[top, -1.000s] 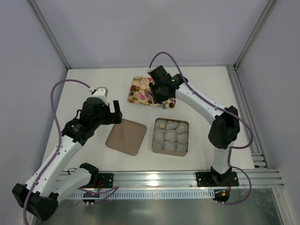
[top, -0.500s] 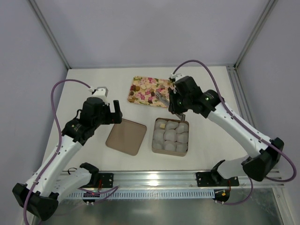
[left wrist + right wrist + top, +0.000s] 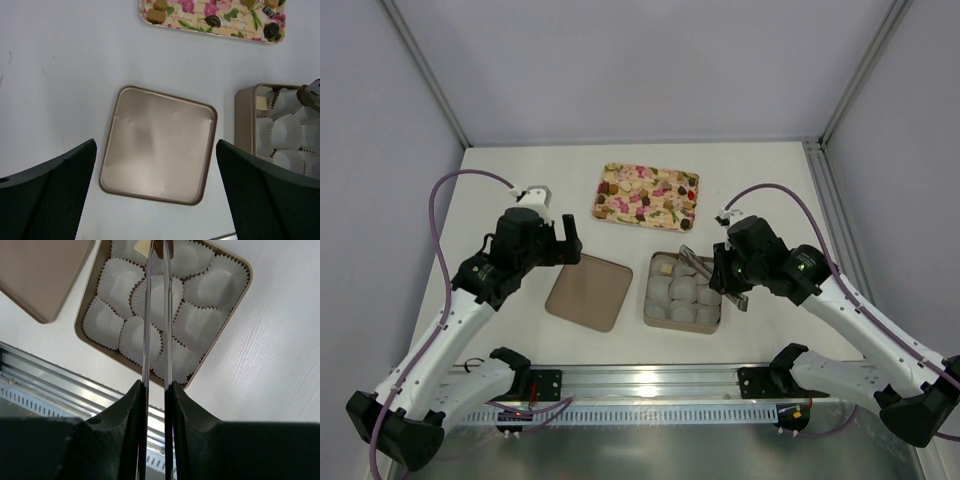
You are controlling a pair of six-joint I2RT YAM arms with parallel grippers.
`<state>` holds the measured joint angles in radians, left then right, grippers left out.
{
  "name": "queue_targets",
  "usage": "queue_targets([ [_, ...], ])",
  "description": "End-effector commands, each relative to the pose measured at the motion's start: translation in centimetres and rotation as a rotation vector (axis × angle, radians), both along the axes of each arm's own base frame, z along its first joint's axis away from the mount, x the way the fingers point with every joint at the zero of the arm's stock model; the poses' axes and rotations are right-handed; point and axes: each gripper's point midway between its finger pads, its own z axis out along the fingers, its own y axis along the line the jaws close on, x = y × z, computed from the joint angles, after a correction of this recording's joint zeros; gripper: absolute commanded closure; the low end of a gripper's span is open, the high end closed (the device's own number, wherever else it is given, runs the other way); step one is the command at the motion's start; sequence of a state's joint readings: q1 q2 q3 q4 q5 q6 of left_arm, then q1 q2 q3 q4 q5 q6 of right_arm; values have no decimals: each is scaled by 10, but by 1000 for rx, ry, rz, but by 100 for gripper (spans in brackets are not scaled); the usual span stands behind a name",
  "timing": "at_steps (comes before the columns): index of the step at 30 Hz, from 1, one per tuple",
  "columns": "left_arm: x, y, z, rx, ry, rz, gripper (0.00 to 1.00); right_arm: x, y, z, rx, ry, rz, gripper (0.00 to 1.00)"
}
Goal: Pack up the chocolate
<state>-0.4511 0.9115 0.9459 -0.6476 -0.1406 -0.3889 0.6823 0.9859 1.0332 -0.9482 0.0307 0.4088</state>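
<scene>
My right gripper (image 3: pixel 724 279) is shut on metal tongs (image 3: pixel 146 315) and holds them over the gold box (image 3: pixel 649 303) of white paper cups. A dark brown chocolate (image 3: pixel 303 93) sits pinched at the tongs' tip above the box's far row. One tan chocolate (image 3: pixel 665 267) lies in the far-left cup. More chocolates lie on the floral tray (image 3: pixel 620 177) at the back. My left gripper (image 3: pixel 565 243) is open and empty, hovering above the flat gold lid (image 3: pixel 589 291). In the left wrist view the lid (image 3: pixel 159 145) shows between its fingers.
The box also shows in the right wrist view (image 3: pixel 86 337), with the lid's corner (image 3: pixel 45 270) at the upper left. An aluminium rail (image 3: pixel 720 380) runs along the table's near edge. Grey walls stand on three sides.
My right arm has swung from the floral tray toward the near edge and to the right, carrying the tongs to above the box. The left arm has not moved.
</scene>
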Motion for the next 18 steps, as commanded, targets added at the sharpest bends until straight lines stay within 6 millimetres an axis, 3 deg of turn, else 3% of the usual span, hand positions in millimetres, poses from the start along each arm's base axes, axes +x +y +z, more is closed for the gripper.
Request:
queue_targets([
  [1, 4, -4, 18, -34, -42, -4, 0, 0, 5, -3, 37, 3, -14, 75],
  [10, 5, -3, 17, -29, -41, 2, 0, 3, 4, -21, 4, 24, -17, 74],
  [18, 5, -3, 17, -30, -41, 4, 0, 3, 4, -20, 4, 21, -18, 62],
])
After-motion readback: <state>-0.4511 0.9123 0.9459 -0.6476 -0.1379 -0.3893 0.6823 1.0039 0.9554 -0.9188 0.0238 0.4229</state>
